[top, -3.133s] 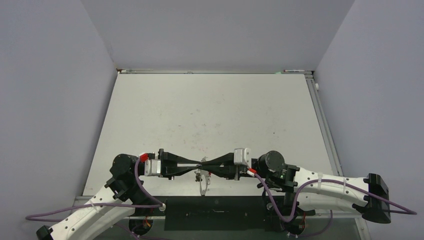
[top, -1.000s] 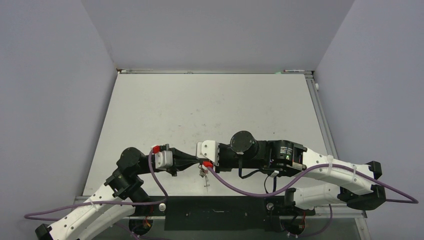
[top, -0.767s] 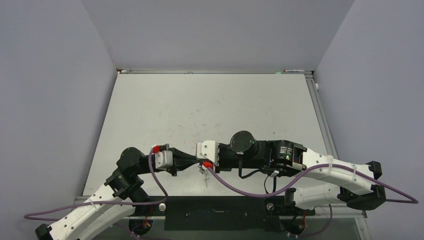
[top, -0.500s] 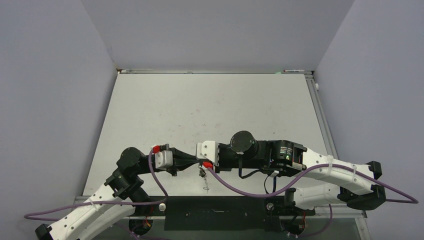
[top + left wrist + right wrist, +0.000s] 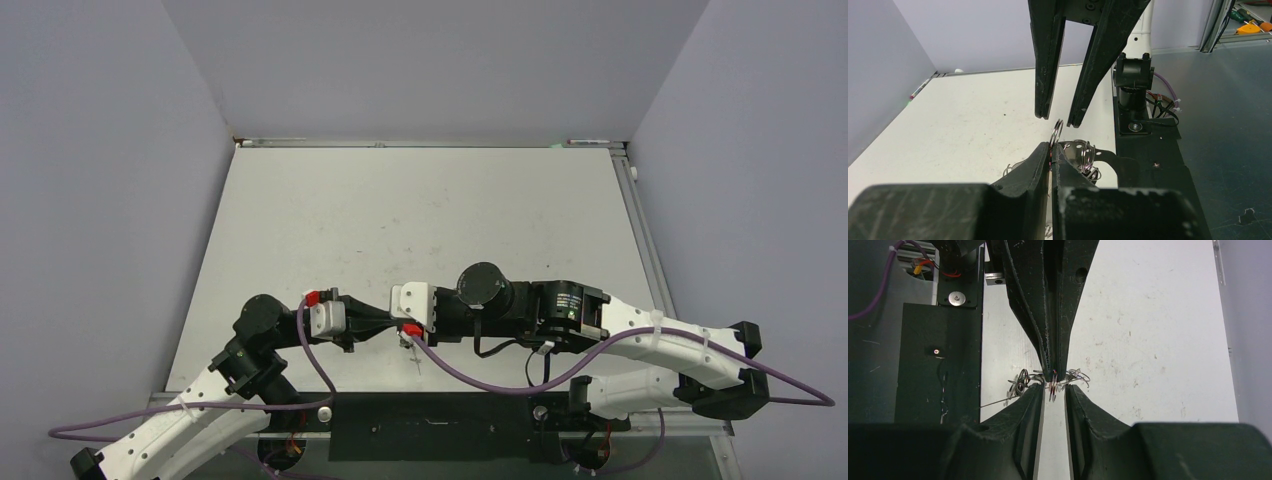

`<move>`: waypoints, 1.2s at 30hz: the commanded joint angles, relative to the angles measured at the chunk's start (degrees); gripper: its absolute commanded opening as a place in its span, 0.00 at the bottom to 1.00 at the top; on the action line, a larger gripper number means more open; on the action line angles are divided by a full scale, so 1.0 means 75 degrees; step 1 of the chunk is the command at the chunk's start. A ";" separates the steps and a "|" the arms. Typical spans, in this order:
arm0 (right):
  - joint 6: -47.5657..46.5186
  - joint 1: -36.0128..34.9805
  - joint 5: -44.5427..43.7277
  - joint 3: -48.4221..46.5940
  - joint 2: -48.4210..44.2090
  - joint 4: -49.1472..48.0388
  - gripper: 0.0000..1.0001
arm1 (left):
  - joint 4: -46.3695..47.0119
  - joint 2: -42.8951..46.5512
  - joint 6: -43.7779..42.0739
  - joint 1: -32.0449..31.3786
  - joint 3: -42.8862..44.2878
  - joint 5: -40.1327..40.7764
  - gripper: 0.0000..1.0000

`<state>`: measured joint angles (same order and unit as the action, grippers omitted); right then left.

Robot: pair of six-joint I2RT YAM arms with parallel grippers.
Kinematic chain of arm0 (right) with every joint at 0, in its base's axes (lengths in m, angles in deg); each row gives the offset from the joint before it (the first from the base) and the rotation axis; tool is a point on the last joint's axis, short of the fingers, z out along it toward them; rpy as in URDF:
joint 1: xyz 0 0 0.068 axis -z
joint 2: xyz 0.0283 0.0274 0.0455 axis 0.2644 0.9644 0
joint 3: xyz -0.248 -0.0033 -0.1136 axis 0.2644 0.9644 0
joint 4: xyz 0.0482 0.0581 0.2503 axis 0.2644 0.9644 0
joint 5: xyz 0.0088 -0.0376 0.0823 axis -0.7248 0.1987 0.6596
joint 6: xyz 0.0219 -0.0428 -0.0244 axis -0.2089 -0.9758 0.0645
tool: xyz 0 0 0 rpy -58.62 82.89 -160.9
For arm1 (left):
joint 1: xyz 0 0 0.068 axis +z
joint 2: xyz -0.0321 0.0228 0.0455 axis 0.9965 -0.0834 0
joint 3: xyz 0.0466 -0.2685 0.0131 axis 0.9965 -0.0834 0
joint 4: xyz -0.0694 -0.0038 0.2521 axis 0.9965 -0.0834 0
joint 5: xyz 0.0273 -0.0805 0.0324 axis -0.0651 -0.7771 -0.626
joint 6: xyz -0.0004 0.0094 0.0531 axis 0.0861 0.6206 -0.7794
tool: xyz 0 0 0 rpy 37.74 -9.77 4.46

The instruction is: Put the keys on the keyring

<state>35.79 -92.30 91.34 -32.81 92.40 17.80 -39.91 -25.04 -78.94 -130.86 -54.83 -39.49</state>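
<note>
My left gripper (image 5: 388,326) is shut on the rim of the keyring (image 5: 1057,129), a thin silvery ring seen edge-on that sticks out past its fingertips. The right gripper (image 5: 403,334) meets it from the other side. Its jaws stand open, one on each side of the keyring (image 5: 1052,392), not touching it. In the left wrist view the right gripper (image 5: 1057,120) hangs just over the ring's tip. The keys (image 5: 1082,152), small shiny metal pieces and loops, dangle beside the left gripper (image 5: 1050,150) on the near side. The right wrist view shows the keys (image 5: 1020,381) on both sides of the meeting fingertips.
Both grippers work just above the near edge of the white table (image 5: 400,220). The black base plate (image 5: 430,420) lies right below them, with the right arm's mount (image 5: 1133,75) on it. Grey walls close in the sides and the back.
Over three seconds the right arm has swung from a tip-to-tip pose to one reaching further left over the left fingertips. In the last second it edged slightly left; the dangling bunch swayed.
</note>
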 commanded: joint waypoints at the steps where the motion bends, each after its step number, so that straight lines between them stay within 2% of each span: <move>1: -0.0021 -0.0051 -0.0177 0.0020 0.0060 -0.0232 0.24 | 0.0321 0.0015 -0.0062 0.0016 0.0439 0.0082 0.00; 8: -0.0018 -0.0057 -0.0248 0.0055 0.0114 -0.0170 0.23 | 0.0320 0.0018 -0.0057 0.0016 0.0439 0.0095 0.00; 14: 0.0001 -0.0055 -0.0243 0.0057 0.0193 -0.0122 0.15 | 0.0321 0.0022 -0.0056 0.0018 0.0439 0.0126 0.00; 20: 0.0050 -0.0050 -0.0248 0.0086 0.0310 -0.0070 0.14 | 0.0319 0.0014 -0.0042 0.0022 0.0439 0.0157 0.00; 23: 0.0049 -0.0060 -0.0289 0.0141 0.0238 -0.0164 0.06 | 0.0319 0.0000 -0.0052 0.0016 0.0439 0.0163 0.00; 30: -0.0005 -0.0056 -0.0508 0.0409 -0.0222 -0.0616 0.05 | 0.0339 0.0033 -0.0053 0.0016 0.0417 0.0154 0.00; 31: -0.0030 -0.0061 -0.0558 0.0472 -0.0277 -0.0698 0.05 | 0.0375 0.0044 -0.0056 0.0016 0.0400 0.0145 0.05; 33: -0.0081 -0.0054 -0.0628 0.0632 -0.0412 -0.0908 0.05 | 0.0477 0.0136 -0.0054 0.0016 0.0334 0.0128 0.28; 36: -0.0094 -0.0052 -0.0749 0.0972 -0.0775 -0.1423 0.05 | 0.0472 0.0330 -0.0128 0.0016 0.0316 0.0285 0.50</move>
<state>35.72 -92.30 88.59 -27.41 90.98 14.72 -39.74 -24.23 -79.24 -130.86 -54.83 -38.96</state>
